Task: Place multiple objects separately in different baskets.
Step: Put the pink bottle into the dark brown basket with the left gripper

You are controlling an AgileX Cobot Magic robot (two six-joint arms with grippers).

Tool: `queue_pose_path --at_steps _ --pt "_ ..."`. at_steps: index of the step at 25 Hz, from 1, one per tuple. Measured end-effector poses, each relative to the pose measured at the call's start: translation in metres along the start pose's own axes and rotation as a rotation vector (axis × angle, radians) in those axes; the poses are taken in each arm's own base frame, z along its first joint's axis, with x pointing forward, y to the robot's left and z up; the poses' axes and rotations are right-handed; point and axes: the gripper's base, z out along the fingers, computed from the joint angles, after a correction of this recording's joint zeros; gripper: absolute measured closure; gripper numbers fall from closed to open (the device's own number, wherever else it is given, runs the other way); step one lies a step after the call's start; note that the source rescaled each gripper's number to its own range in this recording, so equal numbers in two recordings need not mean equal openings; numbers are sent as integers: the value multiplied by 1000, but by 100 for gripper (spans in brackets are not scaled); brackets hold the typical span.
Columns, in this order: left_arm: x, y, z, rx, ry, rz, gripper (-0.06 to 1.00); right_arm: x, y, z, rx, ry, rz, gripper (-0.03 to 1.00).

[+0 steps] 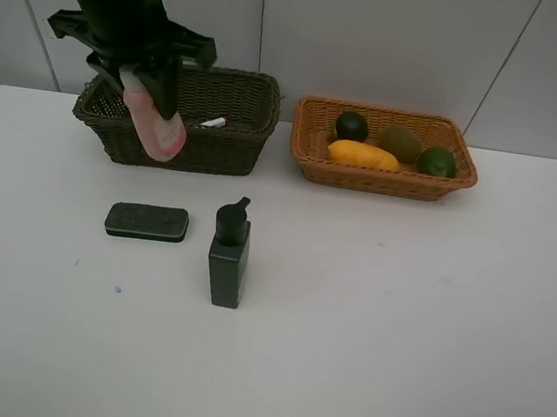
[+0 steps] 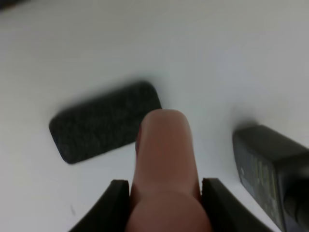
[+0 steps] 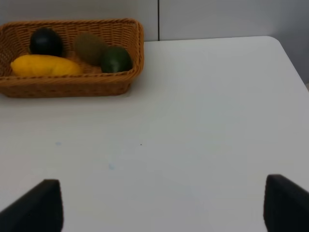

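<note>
Gripping smooth rounded pink bottle [image 2: 164, 159], left fingers [image 2: 116, 203] clenched (right fingers [image 3: 43, 205] spread); grainy black block [image 2: 101, 123] below.

The eraser block [image 1: 146, 222] lies left of the pump bottle [image 1: 227, 263], before the left basket [image 1: 235, 151] holding the marker [image 1: 214, 121]; mango [image 1: 363, 155], kiwi [image 1: 401, 142], lime [image 1: 437, 162] and mangosteen [image 1: 351, 126] lie in the right basket [image 1: 382, 180].

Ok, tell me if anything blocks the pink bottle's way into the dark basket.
Nothing visible does. The left gripper holds the pink bottle raised; only the marker lies in the dark basket, leaving room.
</note>
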Motion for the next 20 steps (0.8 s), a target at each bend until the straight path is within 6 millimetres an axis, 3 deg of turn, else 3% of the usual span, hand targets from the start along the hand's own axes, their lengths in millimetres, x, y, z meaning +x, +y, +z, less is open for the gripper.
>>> queue_pose_path --at_steps 5,11,20 --pt "-17 17 -18 -71 -124 43 64 0 0 0 0 0 0 -3" --pt "-30 47 -18 -169 -231 116 64 0 0 0 0 0 0 -3" --pt "-53 85 31 -293 -261 213 64 0 0 0 0 0 0 -3"
